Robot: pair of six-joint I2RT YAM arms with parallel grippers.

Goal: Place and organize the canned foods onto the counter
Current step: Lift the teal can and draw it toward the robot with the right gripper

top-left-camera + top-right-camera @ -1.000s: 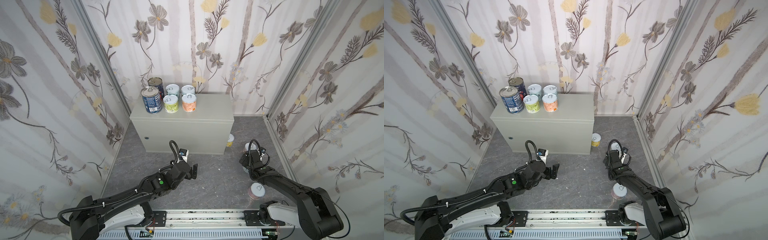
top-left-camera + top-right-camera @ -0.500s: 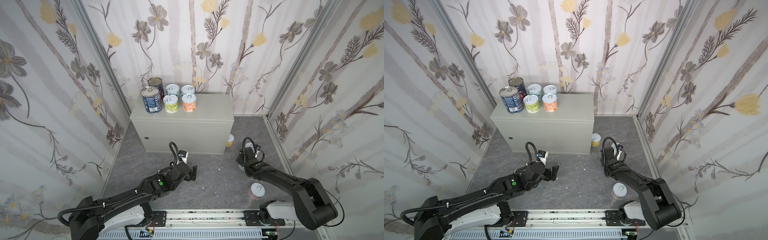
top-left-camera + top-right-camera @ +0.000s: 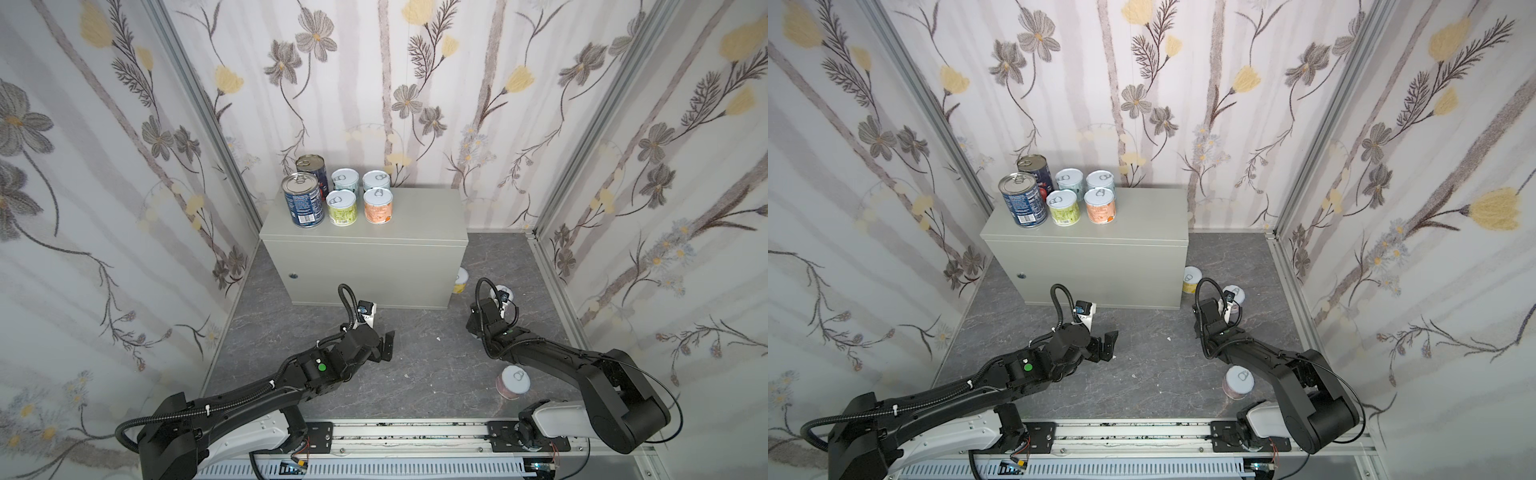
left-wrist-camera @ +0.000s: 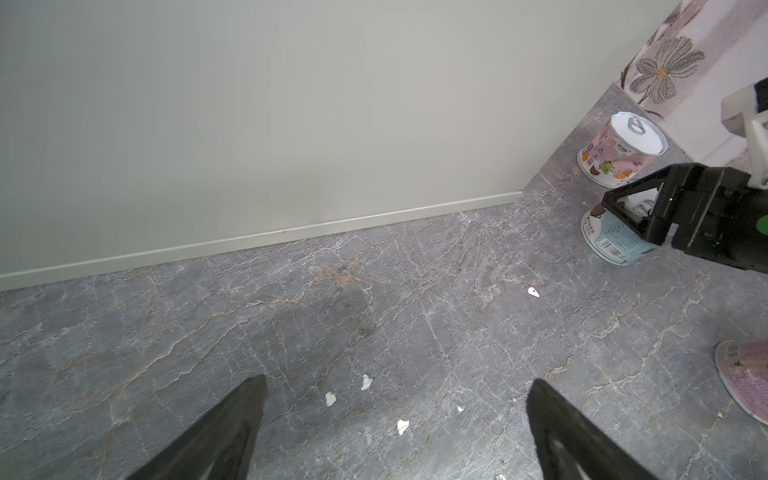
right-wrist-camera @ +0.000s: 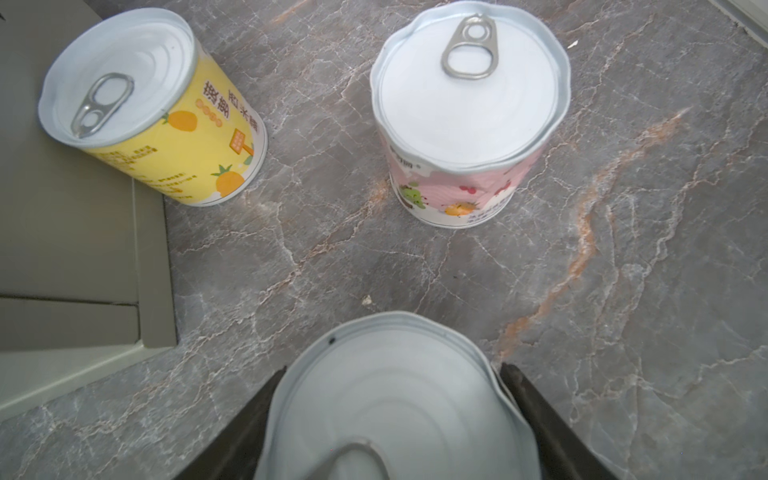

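Note:
The counter (image 3: 415,216) (image 3: 1142,216) carries two tall dark blue cans (image 3: 303,203) and several short pastel cans (image 3: 359,195) at its left end. On the floor stand a yellow can (image 5: 153,112) (image 3: 460,282) by the counter's right corner and a pink can (image 5: 469,116) beside it. My right gripper (image 5: 394,368) (image 3: 484,318) is shut on a pale blue can (image 4: 615,245) standing on the floor, a finger against each side of its lid. Another pink can (image 3: 513,380) stands nearer the rail. My left gripper (image 4: 397,380) (image 3: 384,347) hangs open over bare floor.
The counter's front wall (image 4: 249,124) rises just ahead of my left gripper. Small white chips (image 4: 365,382) lie on the grey marbled floor. Flowered walls close in three sides, and the metal rail (image 3: 395,432) runs along the near edge.
My right gripper has shifted slightly left and its jaws have narrowed onto the pale blue can. The left arm has stayed where it was, still open.

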